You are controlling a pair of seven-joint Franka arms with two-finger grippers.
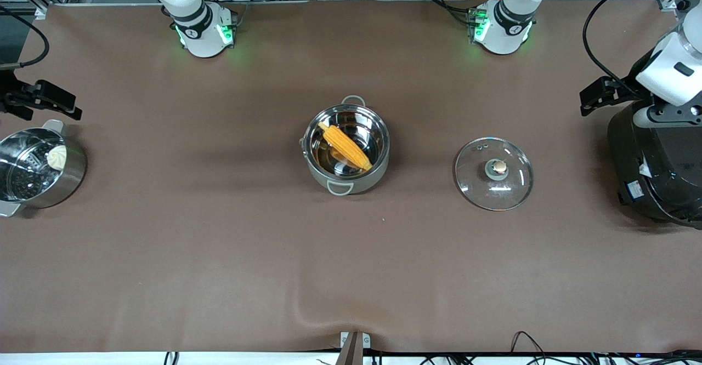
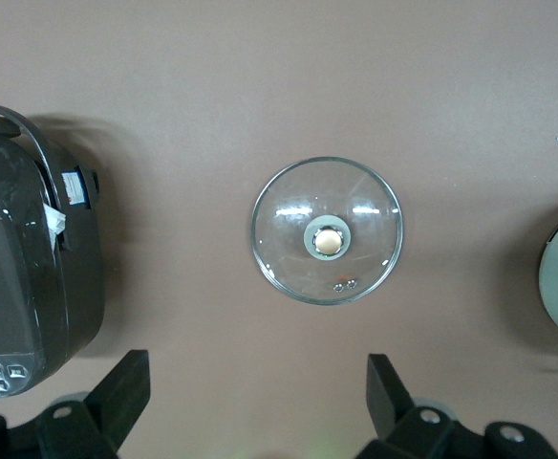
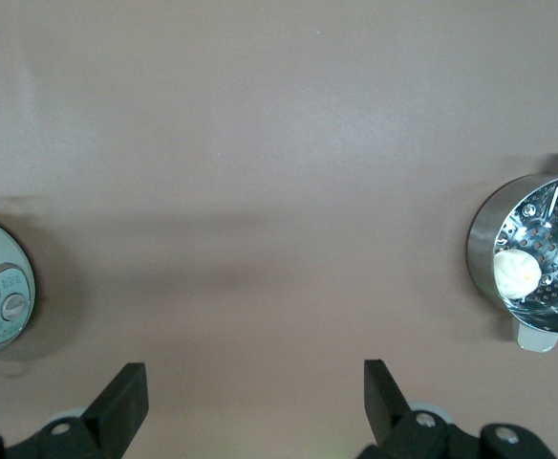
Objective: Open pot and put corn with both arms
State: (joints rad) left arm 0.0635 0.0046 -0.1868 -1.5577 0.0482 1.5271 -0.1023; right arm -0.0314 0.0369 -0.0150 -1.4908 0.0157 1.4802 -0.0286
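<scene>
The shiny steel pot [image 1: 366, 178] stands open in the middle of the table. The yellow-orange corn [image 1: 346, 146] lies slanted inside it. The glass lid [image 1: 494, 174] with its brass knob lies flat on the table beside the pot, toward the left arm's end; it also shows in the left wrist view [image 2: 327, 230]. My left gripper [image 1: 592, 99] is open and empty, up in the air by the black cooker; its own view [image 2: 258, 382] shows bare table between the fingers. My right gripper [image 1: 46, 104] is open and empty, up over the steamer pot's end; its own view [image 3: 255, 387] shows bare table too.
A large black cooker [image 1: 655, 162] stands at the left arm's end of the table. A steel steamer pot [image 1: 66, 181] with a white bun [image 1: 56, 157] stands at the right arm's end. The brown cloth has a wrinkle at the table's front edge.
</scene>
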